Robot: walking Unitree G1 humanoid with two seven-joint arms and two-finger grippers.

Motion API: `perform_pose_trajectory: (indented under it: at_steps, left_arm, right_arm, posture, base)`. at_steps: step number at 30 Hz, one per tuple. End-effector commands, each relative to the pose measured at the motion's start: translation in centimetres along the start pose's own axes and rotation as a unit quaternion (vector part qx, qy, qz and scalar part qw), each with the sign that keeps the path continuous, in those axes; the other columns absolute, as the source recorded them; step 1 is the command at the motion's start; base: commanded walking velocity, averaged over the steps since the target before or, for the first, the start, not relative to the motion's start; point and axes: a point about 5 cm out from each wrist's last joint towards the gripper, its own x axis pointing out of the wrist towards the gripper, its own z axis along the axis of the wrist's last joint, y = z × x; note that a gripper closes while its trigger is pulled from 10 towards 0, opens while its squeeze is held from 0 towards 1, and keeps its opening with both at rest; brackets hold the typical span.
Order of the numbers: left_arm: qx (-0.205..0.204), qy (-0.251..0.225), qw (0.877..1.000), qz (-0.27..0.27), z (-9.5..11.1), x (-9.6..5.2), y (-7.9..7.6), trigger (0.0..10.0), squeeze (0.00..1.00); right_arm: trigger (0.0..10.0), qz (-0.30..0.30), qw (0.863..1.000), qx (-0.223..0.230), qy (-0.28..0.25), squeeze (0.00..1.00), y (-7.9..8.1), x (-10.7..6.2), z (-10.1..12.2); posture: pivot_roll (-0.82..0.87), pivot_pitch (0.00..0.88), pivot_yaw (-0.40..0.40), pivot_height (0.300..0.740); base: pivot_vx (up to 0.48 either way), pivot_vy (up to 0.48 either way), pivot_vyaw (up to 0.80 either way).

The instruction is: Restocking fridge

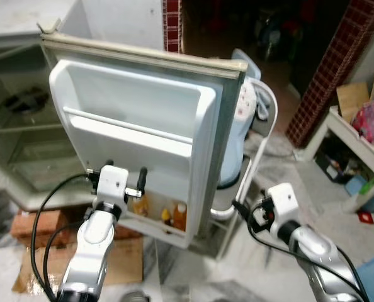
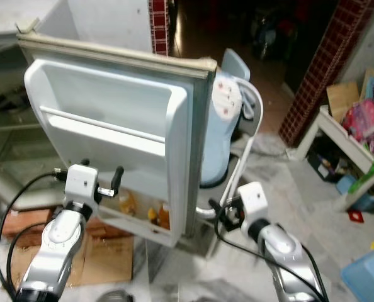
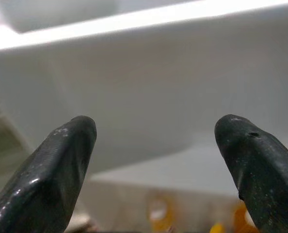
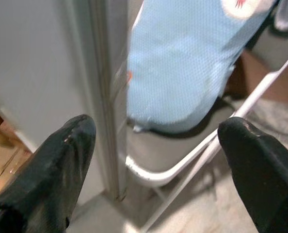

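Nearest, the left gripper (image 1: 125, 178) is raised just in front of the open fridge door (image 1: 143, 126), its jaws wide and holding nothing. The right gripper (image 4: 153, 141) is near the outer edge of this door, jaws also wide. In the lowest door shelf stand orange bottles (image 1: 174, 217), partly hidden by the left gripper and blurred. Behind the door edge stands a folding chair (image 1: 262, 135) with a light blue cushion (image 4: 192, 53), partly cut off.

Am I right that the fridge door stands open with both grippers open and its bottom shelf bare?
Not quite: the bottom shelf of the open fridge door holds orange bottles, as the left eye view shows. The left gripper and right gripper are indeed open.
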Motion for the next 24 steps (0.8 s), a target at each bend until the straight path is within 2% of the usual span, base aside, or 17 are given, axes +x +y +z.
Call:
perform_pose_trajectory:
  at_steps: [1,5,11,16,21,22,24]
  left_arm:
    - [0.004,0.002,1.0,0.007,0.2,0.2,0.0,10.0,0.0]
    - [0.008,0.007,1.0,0.017,0.1,0.2,0.1,10.0,0.0]
    - [0.012,0.005,1.0,0.016,0.0,0.2,0.1,10.0,0.0]
    - [0.006,0.006,1.0,0.014,0.1,0.3,-0.1,10.0,0.0]
    - [-0.002,0.032,0.999,0.028,-0.6,0.4,0.3,10.0,0.0]
    - [-0.022,0.053,0.997,0.048,-1.1,0.5,0.7,10.0,0.0]
    - [-0.038,0.062,0.996,0.059,-1.3,0.6,0.9,10.0,0.0]
  right_arm:
    - [10.0,-0.038,0.999,-0.002,-0.01,0.0,-1.0,0.1,0.5]
    - [10.0,-0.069,0.997,0.006,-0.04,0.0,-1.5,0.5,1.7]
    - [10.0,-0.064,0.996,-0.009,-0.065,0.0,-1.1,1.0,2.3]
    - [10.0,-0.075,0.993,-0.011,-0.088,0.0,-1.0,1.1,3.0]
    - [10.0,-0.127,0.985,0.01,-0.117,0.0,-1.5,1.5,4.2]
    - [10.0,-0.141,0.983,0.027,-0.118,0.0,-1.6,1.6,4.3]
    - [10.0,-0.148,0.981,0.039,-0.117,0.0,-1.6,1.7,4.2]
  posture:
    - [0.08,0.0,-0.007,0.74]
    - [0.08,0.0,-0.006,0.74]
    - [0.08,0.0,-0.009,0.74]
    - [0.08,0.0,-0.009,0.74]
    - [0.08,0.0,-0.008,0.74]
    - [0.08,0.0,-0.01,0.74]
    - [0.07,0.0,-0.01,0.74]
  base:
    - [0.0,-0.469,0.0]
    - [0.0,-0.454,0.0]
    - [-0.169,-0.399,0.0]
    - [0.0,0.0,0.5]
    - [0.0,0.0,0.63]
    - [0.0,0.0,0.62]
    - [0.0,0.0,0.62]
